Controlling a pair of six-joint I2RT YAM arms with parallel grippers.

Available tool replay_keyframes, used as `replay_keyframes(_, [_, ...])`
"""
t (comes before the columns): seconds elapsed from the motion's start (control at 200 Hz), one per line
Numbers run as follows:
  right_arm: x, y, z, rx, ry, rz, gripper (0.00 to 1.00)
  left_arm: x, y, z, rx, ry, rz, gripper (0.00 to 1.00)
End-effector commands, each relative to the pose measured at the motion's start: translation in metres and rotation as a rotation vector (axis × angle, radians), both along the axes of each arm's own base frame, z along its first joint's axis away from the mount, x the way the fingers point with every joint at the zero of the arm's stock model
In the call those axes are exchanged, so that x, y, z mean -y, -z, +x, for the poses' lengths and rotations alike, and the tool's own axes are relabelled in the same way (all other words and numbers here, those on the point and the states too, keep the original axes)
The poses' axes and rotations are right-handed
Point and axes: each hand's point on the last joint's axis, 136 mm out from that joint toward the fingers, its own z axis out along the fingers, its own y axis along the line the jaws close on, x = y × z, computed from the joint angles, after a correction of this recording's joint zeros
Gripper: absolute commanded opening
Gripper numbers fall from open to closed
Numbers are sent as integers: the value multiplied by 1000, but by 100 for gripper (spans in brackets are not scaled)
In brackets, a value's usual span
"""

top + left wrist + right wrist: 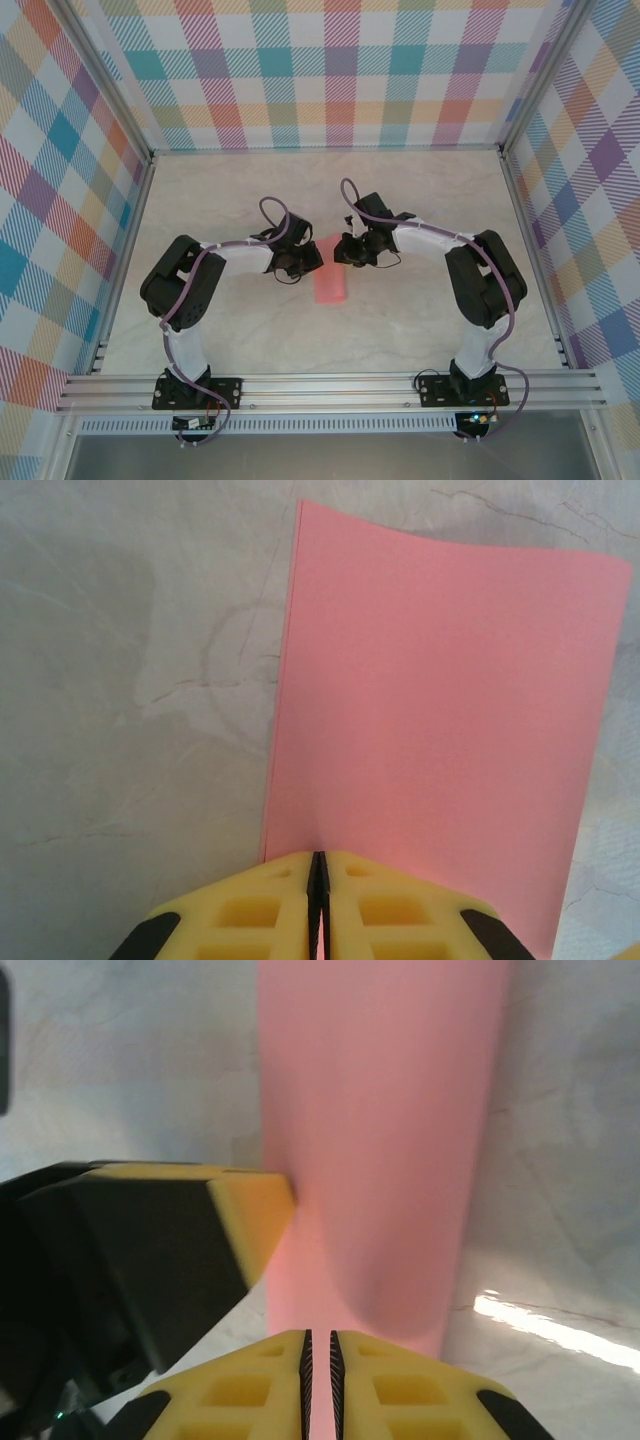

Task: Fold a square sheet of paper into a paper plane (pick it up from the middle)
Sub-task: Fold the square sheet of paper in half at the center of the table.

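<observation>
Pinching one edge of the paper [440,700], the left gripper [316,858] is pressing its jaws together on it. The right gripper [320,1335] is part open at another edge. The paper is lying mid-table [200,200], between both grippers.

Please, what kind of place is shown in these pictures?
Probably a robot test cell, not a home: checked walls on an aluminium frame, enclosing a marble-look table.

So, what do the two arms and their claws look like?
The left arm and right arm have black joints, white-wrapped links and looping purple cables. The left claw and right claw have yellow fingers with rectangular hollows and black ridged pads.
</observation>
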Motion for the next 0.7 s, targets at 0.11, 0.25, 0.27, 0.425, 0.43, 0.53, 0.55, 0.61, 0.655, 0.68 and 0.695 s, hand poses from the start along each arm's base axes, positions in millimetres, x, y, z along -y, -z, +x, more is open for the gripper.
replay_keyframes(0.11, [-14, 9, -7, -43, -82, 53, 16, -11, 33, -23, -97, 12, 108, 11])
replay_keyframes(0.25, [-7, 28, -9, -76, -63, 0, 17, -14, 35, -25, -108, 10, 123, 11])
replay_keyframes(0.27, [-5, 31, -10, -79, -61, -8, 17, -14, 35, -25, -109, 9, 125, 11])
replay_keyframes(0.425, [16, 49, -12, -95, -14, -50, 17, -18, 39, -29, -118, 6, 143, 11])
replay_keyframes(0.43, [16, 50, -12, -97, -13, -52, 17, -19, 39, -29, -118, 6, 143, 11])
replay_keyframes(0.53, [25, 63, -15, -117, 1, -71, 17, -20, 41, -30, -123, 4, 147, 10])
replay_keyframes(0.55, [26, 65, -16, -122, 3, -74, 17, -20, 42, -31, -124, 4, 149, 10])
replay_keyframes(0.61, [26, 67, -17, -133, 4, -76, 17, -20, 42, -31, -125, 5, 148, 10])
replay_keyframes(0.655, [24, 63, -17, -130, 4, -60, 17, -20, 43, -31, -125, 8, 149, 10])
replay_keyframes(0.68, [23, 59, -17, -124, 3, -49, 17, -20, 42, -31, -124, 7, 146, 10])
replay_keyframes(0.695, [22, 55, -18, -120, 2, -39, 17, -19, 42, -31, -124, 6, 145, 10])
